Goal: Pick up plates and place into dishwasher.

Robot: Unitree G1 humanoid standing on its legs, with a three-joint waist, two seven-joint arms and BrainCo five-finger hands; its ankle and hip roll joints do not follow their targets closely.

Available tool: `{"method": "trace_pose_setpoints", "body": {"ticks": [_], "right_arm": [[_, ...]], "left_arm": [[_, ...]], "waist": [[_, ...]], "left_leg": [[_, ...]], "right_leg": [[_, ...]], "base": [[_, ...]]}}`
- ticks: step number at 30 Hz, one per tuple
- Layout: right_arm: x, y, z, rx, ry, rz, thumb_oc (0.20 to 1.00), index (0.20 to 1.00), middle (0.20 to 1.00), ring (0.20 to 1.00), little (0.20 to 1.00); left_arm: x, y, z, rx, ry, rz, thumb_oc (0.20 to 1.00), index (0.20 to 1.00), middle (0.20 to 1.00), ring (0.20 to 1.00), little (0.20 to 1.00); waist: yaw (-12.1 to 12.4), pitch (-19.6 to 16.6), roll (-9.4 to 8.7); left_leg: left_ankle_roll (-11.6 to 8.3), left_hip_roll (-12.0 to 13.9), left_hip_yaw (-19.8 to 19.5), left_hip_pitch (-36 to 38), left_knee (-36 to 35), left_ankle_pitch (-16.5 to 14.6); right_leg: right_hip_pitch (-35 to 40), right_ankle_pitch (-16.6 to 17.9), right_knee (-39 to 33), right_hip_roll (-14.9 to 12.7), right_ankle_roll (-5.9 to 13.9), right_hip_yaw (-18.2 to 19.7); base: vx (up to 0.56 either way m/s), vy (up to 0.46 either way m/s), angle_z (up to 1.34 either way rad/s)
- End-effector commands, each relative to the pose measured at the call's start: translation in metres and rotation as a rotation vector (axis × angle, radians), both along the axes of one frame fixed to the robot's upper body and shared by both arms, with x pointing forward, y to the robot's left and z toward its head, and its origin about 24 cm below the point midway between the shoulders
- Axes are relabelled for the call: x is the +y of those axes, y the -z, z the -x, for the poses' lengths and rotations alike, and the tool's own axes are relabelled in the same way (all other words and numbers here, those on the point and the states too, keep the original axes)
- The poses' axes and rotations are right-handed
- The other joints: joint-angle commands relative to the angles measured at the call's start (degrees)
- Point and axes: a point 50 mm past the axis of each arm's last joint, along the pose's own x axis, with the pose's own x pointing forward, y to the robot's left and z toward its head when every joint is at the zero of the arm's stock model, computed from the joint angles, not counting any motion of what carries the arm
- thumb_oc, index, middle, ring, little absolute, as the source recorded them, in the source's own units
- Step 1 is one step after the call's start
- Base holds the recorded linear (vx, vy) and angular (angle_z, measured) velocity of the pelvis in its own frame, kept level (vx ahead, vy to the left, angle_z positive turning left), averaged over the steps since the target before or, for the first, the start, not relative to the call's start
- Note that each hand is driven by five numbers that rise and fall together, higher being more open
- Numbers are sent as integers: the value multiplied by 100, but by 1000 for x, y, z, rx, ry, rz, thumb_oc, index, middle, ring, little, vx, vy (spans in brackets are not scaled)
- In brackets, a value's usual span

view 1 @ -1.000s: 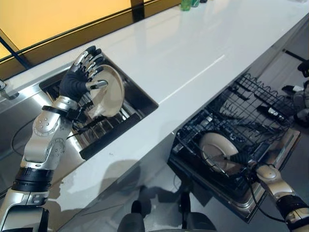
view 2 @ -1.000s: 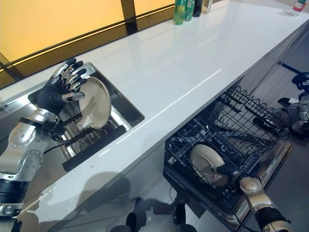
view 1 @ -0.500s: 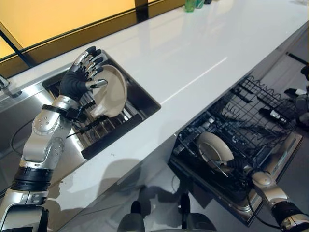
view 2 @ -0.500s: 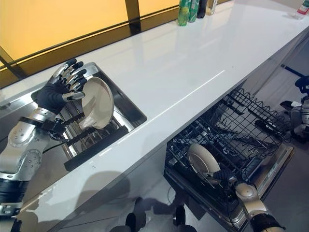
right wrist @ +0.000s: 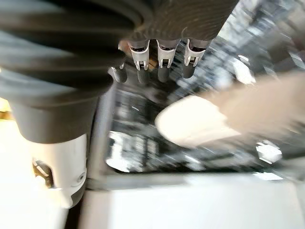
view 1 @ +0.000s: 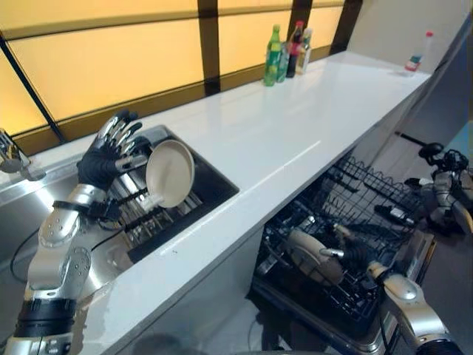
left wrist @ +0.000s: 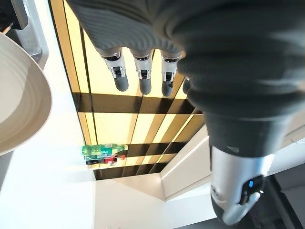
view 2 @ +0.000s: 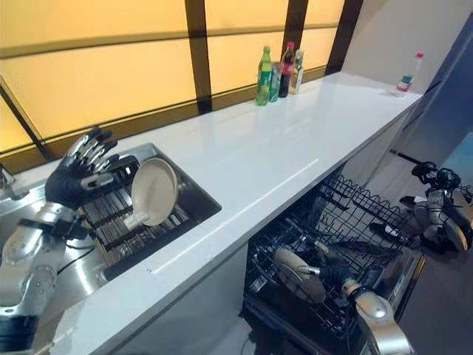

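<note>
Fingers (view 1: 118, 132) of the left hand (view 1: 103, 159) spread loose beside a cream plate (view 1: 170, 174) standing on edge in the sink rack (view 1: 140, 214), right hand (view 1: 353, 255) relaxed too, just by a second plate (view 1: 304, 255) slotted in the dishwasher basket (view 1: 355, 222), bottles (view 1: 284, 55) way back on the white counter (view 1: 281, 126).

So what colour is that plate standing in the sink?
Cream, best seen in the left eye view: plate, sink.

Warm amber window backlight, glossy countertop (view 1: 244, 133) glare, blurred right wrist view.
</note>
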Motion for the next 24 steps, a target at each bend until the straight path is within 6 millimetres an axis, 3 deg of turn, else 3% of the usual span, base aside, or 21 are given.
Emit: {"method": "trace_pose_setpoints", "body": {"ticks": [1,10,15,18,24], "right_arm": [[-12,-44,-15,-190,-5,53,1000,1000,1000,1000,1000],[-26,-91,-5,-446,43,45,1000,1000,1000,1000,1000],[-15,-114,4,-621,61,17,1000,1000,1000,1000,1000],[-6,-125,6,-700,60,-7,1000,1000,1000,1000,1000],[10,-142,1,-781,10,-23,1000,1000,1000,1000,1000]], "left_arm": [[9,-12,7,-107,-36,-29,1000,1000,1000,1000,1000],[23,4,24,-104,-92,34,1000,1000,1000,1000,1000],[24,14,33,-118,-151,18,1000,1000,1000,1000,1000],[20,14,35,-139,-234,-113,1000,1000,1000,1000,1000],[23,-1,29,-233,-474,-595,1000,1000,1000,1000,1000]], "waist": [[-219,-254,-9],[-395,-458,61],[-415,-547,115],[-396,-582,135],[-389,-623,159]], "left_leg": [[344,-294,108,-380,272,84],[395,-350,259,-211,248,20],[416,-378,275,-196,191,37],[413,-373,278,-216,175,61],[381,-333,249,-296,268,97]], "right_leg": [[-197,-16,19,110,184,120],[-128,-30,19,113,114,187],[-127,-50,19,105,82,207],[-125,-75,19,109,55,197],[-100,-124,24,175,-30,180]], "base": [[-20,102,-3],[-12,92,-8],[-24,92,-2],[-25,73,0],[-17,28,4]]}}
